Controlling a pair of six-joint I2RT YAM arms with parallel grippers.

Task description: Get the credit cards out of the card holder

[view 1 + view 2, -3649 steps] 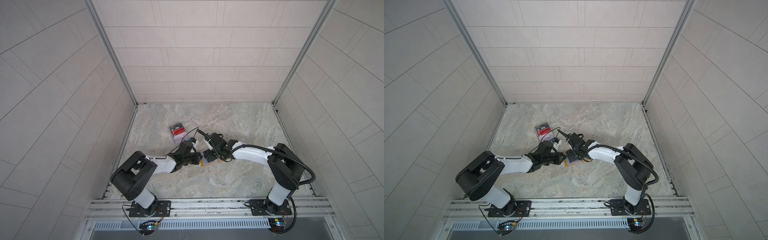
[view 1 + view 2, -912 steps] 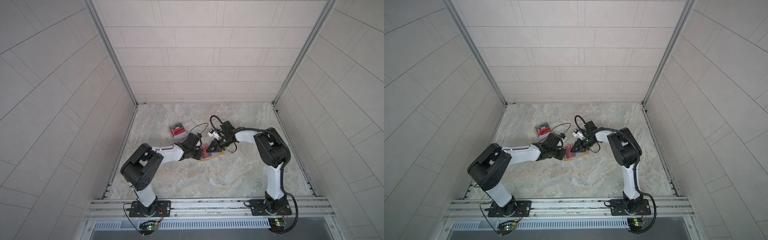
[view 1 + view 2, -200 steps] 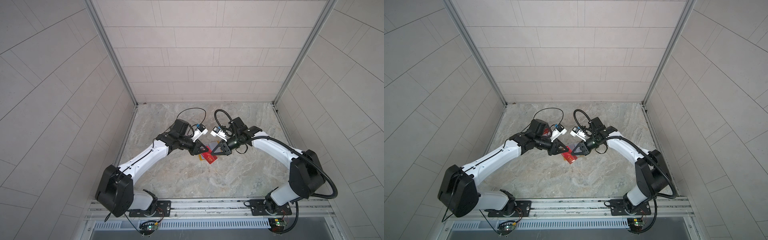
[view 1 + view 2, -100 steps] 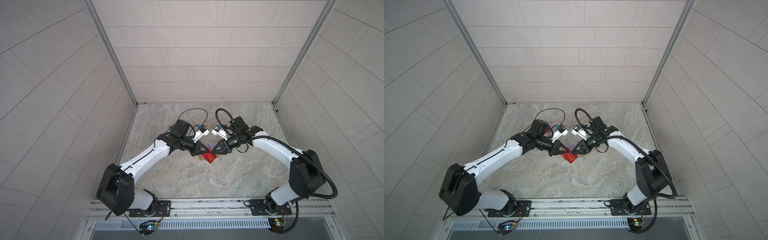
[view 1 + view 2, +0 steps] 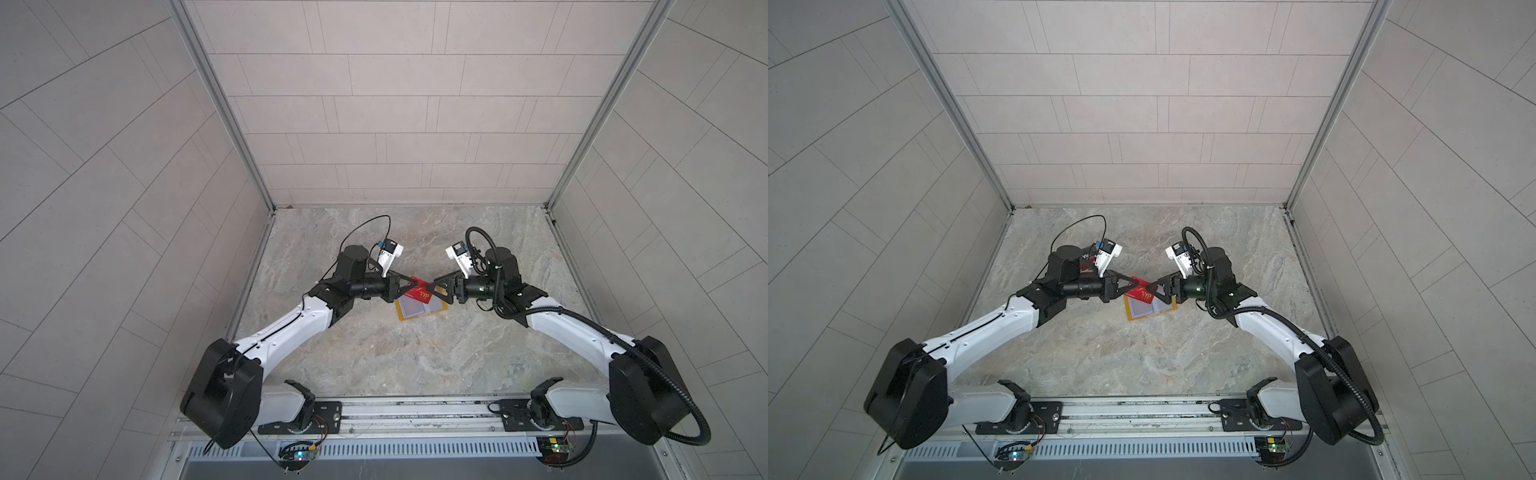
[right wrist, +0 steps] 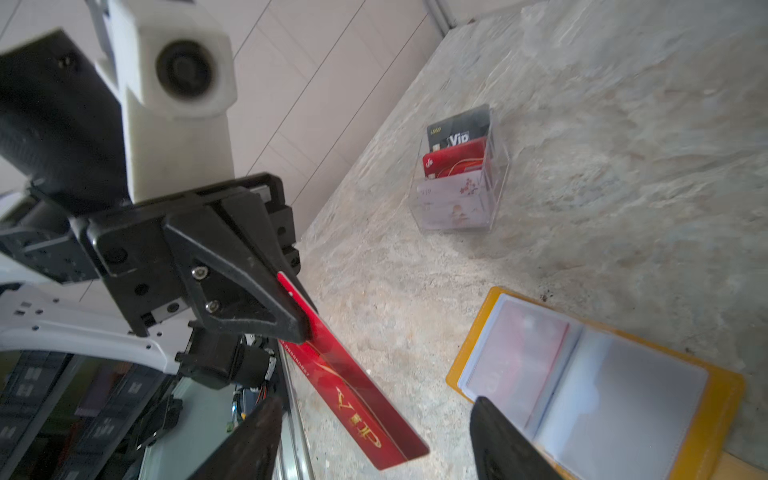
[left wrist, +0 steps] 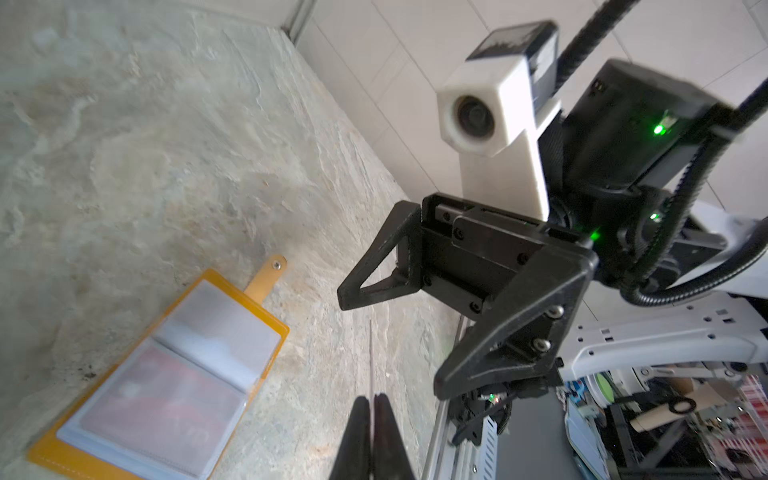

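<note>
A red credit card (image 6: 353, 386) with gold lettering hangs in the air over the table, also seen in both top views (image 5: 419, 289) (image 5: 1142, 291). My left gripper (image 5: 409, 284) (image 6: 299, 322) is shut on one end of it. My right gripper (image 5: 434, 287) (image 6: 374, 403) is open, its fingers either side of the card's free end without touching it. The card holder (image 5: 420, 311) (image 6: 719, 395) lies open and flat on the table below, yellow with clear sleeves. Another red card (image 7: 158, 399) shows through a sleeve.
A clear acrylic box (image 6: 457, 187) stands beyond the card holder towards the left wall, with a black Vip card, a red card and a pale card in its tiers. The marble table (image 5: 374, 353) is walled on three sides; a metal rail (image 5: 415, 411) runs along the front.
My right gripper has opened and let go of the red card, while my left gripper has closed on its other end. Both arms have clearly moved.
</note>
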